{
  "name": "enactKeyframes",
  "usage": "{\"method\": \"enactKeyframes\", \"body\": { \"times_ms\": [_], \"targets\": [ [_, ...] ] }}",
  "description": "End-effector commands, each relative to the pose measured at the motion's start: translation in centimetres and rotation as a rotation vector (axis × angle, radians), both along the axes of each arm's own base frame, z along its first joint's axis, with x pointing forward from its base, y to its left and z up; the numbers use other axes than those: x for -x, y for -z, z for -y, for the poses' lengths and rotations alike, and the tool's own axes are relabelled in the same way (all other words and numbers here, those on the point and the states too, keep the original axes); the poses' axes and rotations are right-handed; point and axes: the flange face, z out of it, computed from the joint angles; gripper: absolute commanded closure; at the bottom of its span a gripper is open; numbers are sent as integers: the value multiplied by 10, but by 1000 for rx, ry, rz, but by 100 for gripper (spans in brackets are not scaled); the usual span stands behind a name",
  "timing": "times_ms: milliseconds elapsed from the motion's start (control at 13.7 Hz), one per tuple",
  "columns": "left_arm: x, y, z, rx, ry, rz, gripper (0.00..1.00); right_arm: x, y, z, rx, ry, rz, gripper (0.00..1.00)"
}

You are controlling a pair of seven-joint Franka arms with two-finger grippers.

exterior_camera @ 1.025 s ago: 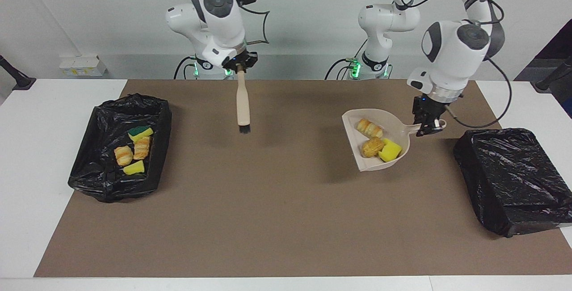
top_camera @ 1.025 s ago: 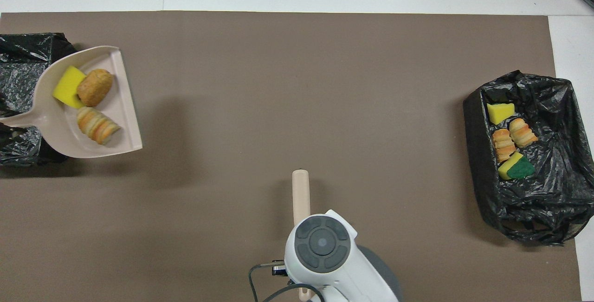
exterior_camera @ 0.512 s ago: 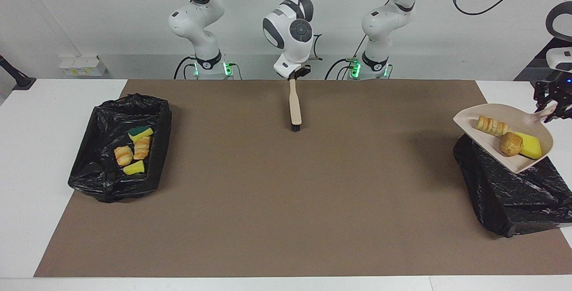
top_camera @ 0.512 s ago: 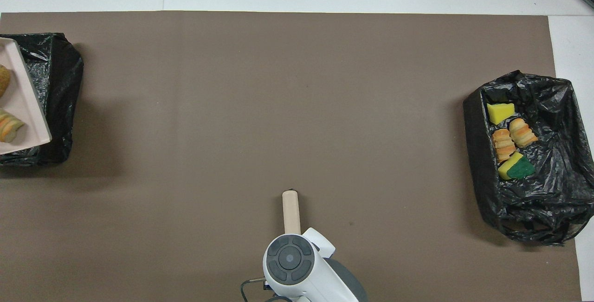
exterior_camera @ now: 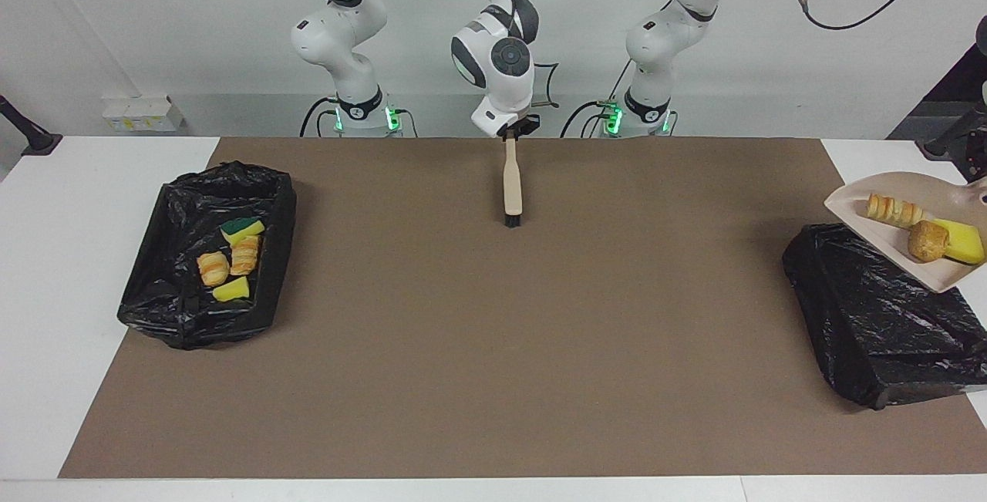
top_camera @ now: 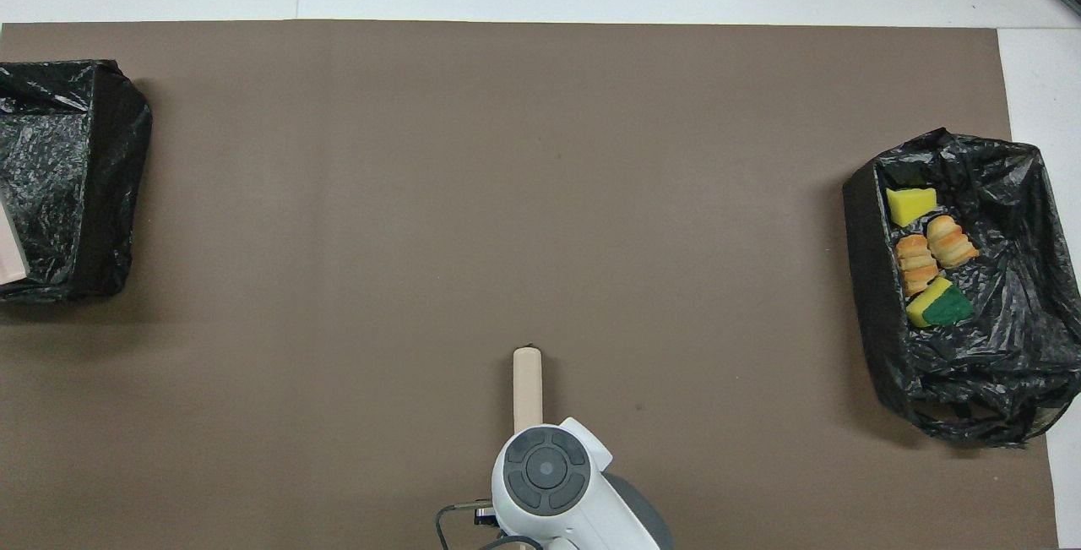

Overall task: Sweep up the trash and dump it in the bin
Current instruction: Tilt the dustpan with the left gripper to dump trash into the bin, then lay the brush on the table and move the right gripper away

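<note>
While the right tool (exterior_camera: pixel 511 134) waits over the near edge of the tabletop (exterior_camera: pixel 493 379), pinching the end of the brush (exterior_camera: pixel 512 186) that sticks out level in front of it, the real change is at the left arm's end. A second ago the dustpan (exterior_camera: pixel 864 205) hung over the brown mat; now it rides above the black-lined bin (exterior_camera: pixel 871 309) there, so far out that only its corner shows in the overhead view. The left tool has passed out of view. Its fingers are stopped a little apart, and since the pan's handle runs off toward it with the pan in the air, I judge it is clamped on that handle.

Three pieces of trash lie in the pan, bunched at the handle end nearest that tool: a pastry roll (exterior_camera: pixel 893 210), a round bun (exterior_camera: pixel 928 240) and a yellow sponge (exterior_camera: pixel 962 242). Nothing has spilled on the way, and no scrap shows in the bin beneath. Four more scraps (exterior_camera: pixel 231 255) already lie in the other bin (exterior_camera: pixel 193 301), well apart from both tools.

Sweeping looks finished and the carry is nearly done. What remains, as I read it, is tipping the pan's open lip down over the bin.
</note>
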Motion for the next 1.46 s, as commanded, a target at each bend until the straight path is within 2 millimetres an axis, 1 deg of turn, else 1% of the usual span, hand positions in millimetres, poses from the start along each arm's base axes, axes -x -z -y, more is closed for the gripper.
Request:
{"method": "enactKeyframes", "body": {
  "times_ms": [0, 73, 146, 220, 293, 366, 439, 512, 586, 659, 732, 805, 879, 1025, 1098, 1171, 1245, 1391],
  "targets": [
    [-12, 4, -15, -134, 89, -39, 100, 3, -1, 6, -16, 13, -2, 84],
    [-22, 8, -6, -196, 133, -66, 100, 2, -1, 7, -16, 7, 0, 69],
    [-31, 6, 4, -206, 149, -55, 100, 2, -2, 6, -14, 2, 6, 40],
    [-40, 4, 0, -217, 152, -39, 100, 2, -3, 4, -17, -9, 18, 0],
    [-51, 5, -5, -222, 149, -29, 100, -1, -6, 0, -17, -21, 37, 0],
    [-65, 10, -15, -232, 149, -11, 100, -9, -11, -2, -16, -36, 66, 0],
    [-73, 17, -21, -241, 153, -8, 100, -16, -17, -2, -22, -48, 89, 0],
    [-77, 19, -18, -263, 168, -9, 100, -30, -27, 3, -35, -54, 115, 0],
    [-90, 16, 1, -328, 222, -24, 100, -49, -39, 12, -50, -47, 146, 0],
    [-96, 14, 11, -392, 258, -51, 100, -67, -52, 20, -53, -52, 189, 0],
    [-103, 13, 27, -432, 295, -71, 100, -91, -66, 33, -39, -55, 244, 0],
    [-105, 15, 31, -461, 310, -94, 100, -115, -77, 50, -25, -41, 292, 0],
    [-105, 15, 32, -487, 319, -108, 100, -134, -86, 64, -13, -31, 329, 0],
    [-104, 11, 34, -534, 331, -134, 100, -166, -105, 94, 31, -11, 399, 0],
    [-108, 10, 44, -553, 348, -145, 100, -179, -111, 110, 62, -4, 427, 0],
    [-111, 9, 51, -579, 361, -158, 100, -188, -112, 124, 83, 9, 438, 0],
    [-111, 8, 52, -598, 353, -159, 100, -196, -112, 139, 96, 34, 441, 0],
    [-111, 6, 52, -614, 343, -161, 100, -215, -112, 177, 114, 75, 443, 0]
  ]
}}
